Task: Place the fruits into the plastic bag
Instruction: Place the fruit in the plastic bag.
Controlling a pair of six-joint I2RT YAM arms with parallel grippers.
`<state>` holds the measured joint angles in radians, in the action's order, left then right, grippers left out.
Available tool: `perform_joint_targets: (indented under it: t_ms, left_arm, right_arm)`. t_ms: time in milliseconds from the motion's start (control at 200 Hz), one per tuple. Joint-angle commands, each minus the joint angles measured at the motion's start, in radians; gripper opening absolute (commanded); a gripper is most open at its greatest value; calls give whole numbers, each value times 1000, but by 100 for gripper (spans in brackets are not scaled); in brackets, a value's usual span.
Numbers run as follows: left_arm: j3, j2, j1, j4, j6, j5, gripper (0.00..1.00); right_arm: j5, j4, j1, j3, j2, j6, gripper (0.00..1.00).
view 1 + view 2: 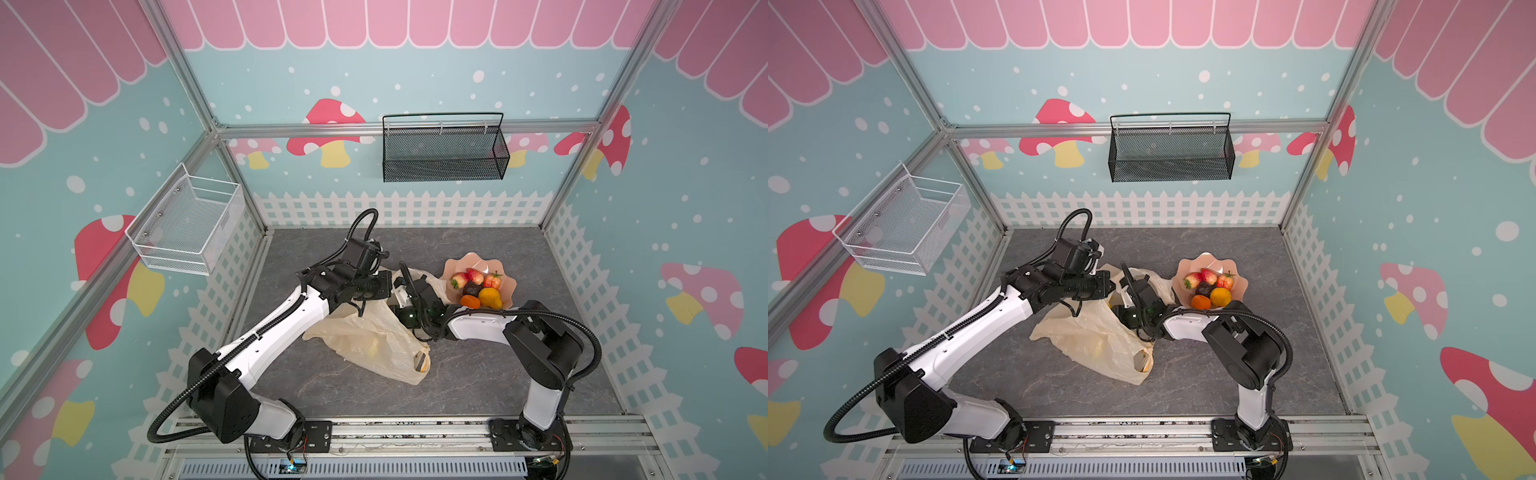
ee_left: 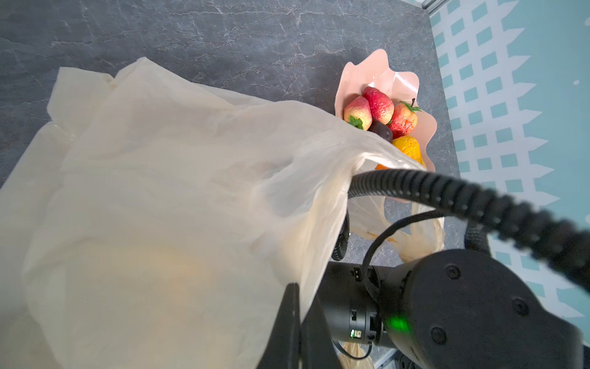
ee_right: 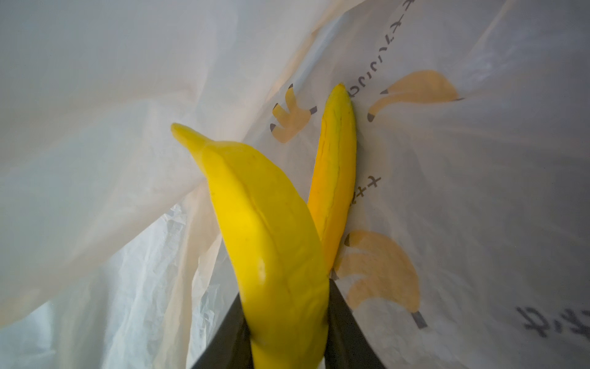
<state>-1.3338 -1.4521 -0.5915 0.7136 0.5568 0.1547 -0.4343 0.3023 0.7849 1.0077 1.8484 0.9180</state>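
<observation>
Banana (image 3: 271,239) clamped in right gripper (image 3: 285,289).

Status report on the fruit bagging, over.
Left hand shut on plastic bag rim. Right hand inside, shut on banana; second banana beside it. Six fruits in bowl.

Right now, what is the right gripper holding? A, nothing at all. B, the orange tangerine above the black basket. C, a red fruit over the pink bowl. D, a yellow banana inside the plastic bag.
D: in the right wrist view the right gripper is clamped on a yellow banana, with the printed film of the plastic bag all around it.
</observation>
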Motion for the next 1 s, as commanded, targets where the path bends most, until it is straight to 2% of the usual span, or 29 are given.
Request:
perform_joint_targets:
  t_ms: [0, 145, 380, 505, 565, 735, 995]
  left_arm:
    - [-36, -13, -8, -3, -8, 16, 0]
    - [-31, -20, -8, -13, -8, 18, 0]
    - [-33, -25, -8, -13, -13, 17, 0]
    - [-33, -25, -6, -14, -19, 13, 0]
    - [-33, -25, -7, -14, -23, 12, 0]
    - [-31, -24, -7, -14, -26, 7, 0]
    - [-10, -1, 11, -14, -40, -4, 0]
  right_arm:
    - [-71, 42, -2, 61, 42, 87, 10]
    - [-130, 41, -1, 122, 138, 153, 10]
    - [-139, 24, 0, 164, 200, 208, 11]
    - [-145, 17, 4, 171, 215, 235, 15]
    - [-148, 7, 3, 172, 218, 233, 19]
    - [-165, -23, 4, 180, 228, 220, 43]
    - [-198, -93, -4, 211, 203, 156, 61]
